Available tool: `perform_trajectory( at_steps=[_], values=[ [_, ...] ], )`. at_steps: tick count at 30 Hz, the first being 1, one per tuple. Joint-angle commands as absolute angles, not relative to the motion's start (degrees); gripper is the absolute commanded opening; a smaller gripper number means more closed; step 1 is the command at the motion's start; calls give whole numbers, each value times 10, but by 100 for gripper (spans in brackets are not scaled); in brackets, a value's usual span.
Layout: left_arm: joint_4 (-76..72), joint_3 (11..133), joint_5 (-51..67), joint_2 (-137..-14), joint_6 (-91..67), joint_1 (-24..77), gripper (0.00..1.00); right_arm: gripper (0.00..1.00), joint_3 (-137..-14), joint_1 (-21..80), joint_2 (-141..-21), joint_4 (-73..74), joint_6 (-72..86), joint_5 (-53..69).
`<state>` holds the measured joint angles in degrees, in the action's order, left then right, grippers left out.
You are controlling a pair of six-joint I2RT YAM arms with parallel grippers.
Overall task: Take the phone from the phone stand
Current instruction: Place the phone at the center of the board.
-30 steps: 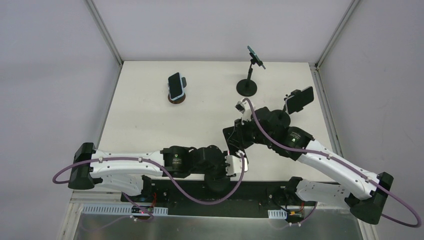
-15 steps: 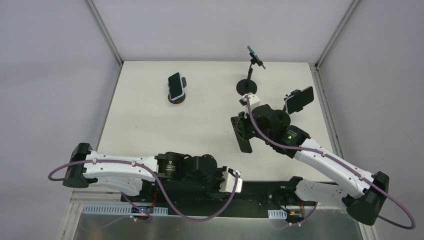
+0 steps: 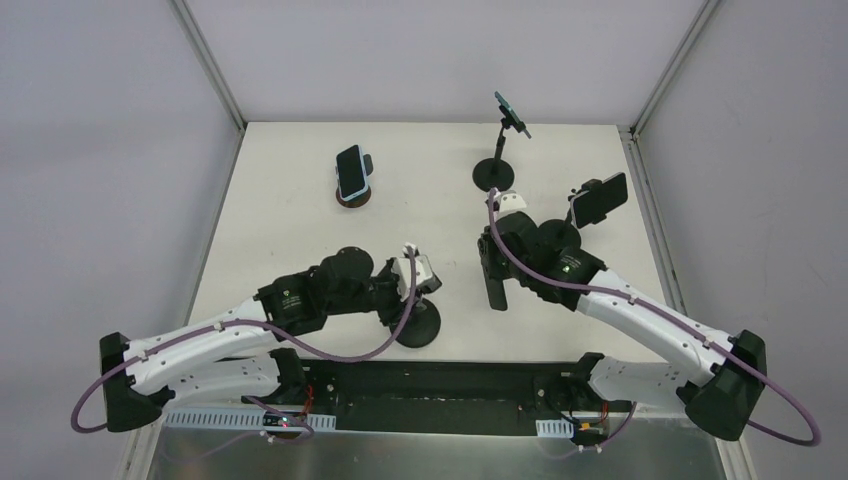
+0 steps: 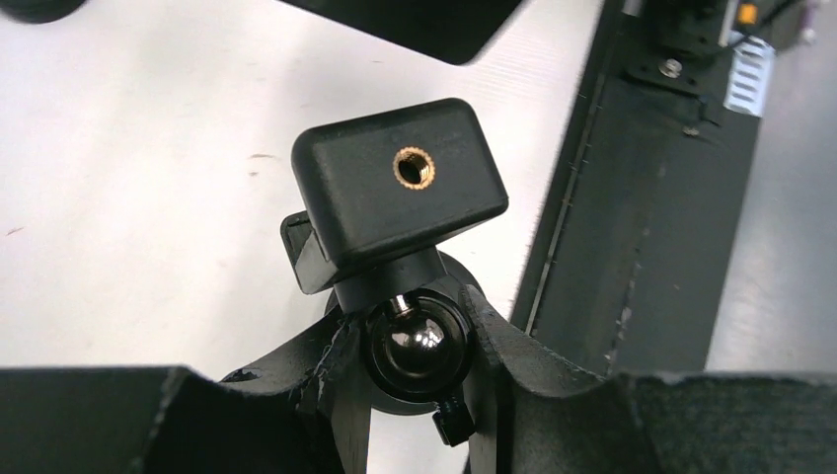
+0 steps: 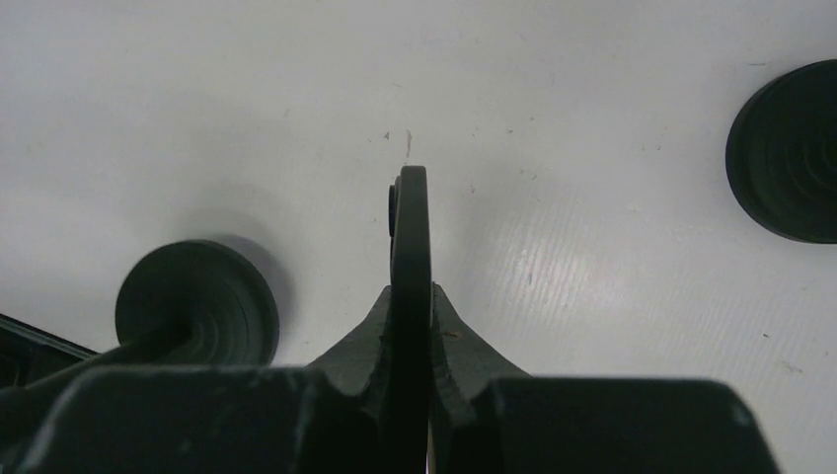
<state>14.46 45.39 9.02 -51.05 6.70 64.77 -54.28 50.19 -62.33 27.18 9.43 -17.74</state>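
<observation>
Right jaws pinch phone [image 5: 410, 232]; left jaws clamp stand [image 4: 395, 193]; three phones [image 3: 350, 170] [image 3: 512, 112] [image 3: 599, 198] mounted.

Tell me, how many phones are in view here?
4. Blue-edged phone on the short stand back left; tilted phone atop the tall stand; black phone far right; held phone in the right gripper. None looks hidden.

Surface: white table [image 3: 280, 240], matte (faint scuffs show in the wrist views).
Far edge, left of middle: short stand [image 3: 351, 197] on a brown round foot.
Far edge, right of middle: tall stand [image 3: 493, 176] on a black disc foot.
Near edge, middle: black phone stand [image 3: 418, 328], its round foot above the tabletop.
</observation>
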Motion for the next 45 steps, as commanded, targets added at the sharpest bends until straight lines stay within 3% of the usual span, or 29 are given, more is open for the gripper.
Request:
perform_trajectory(
  at_steps=[1, 13, 25, 29, 35, 45],
  values=[
    [104, 493, 109, -485, 54, 588, 0, 0, -568, 503, -652, 290, 141, -217],
    [121, 488, 141, -459, 36, 414, 0, 0, -714, 496, -910, 462, 169, -288],
    [127, 434, 129, -410, 69, 376, 0, 0, -748, 484, -1046, 473, 207, -339],
    [127, 428, 131, -411, 70, 375, 0, 8, -741, 484, -1063, 463, 219, -341],
    [127, 423, 130, -411, 72, 374, 0, 29, -731, 484, -1074, 454, 229, -335],
    [127, 422, 121, -413, 72, 374, 0, 45, -722, 484, -1062, 442, 228, -306]
  ],
)
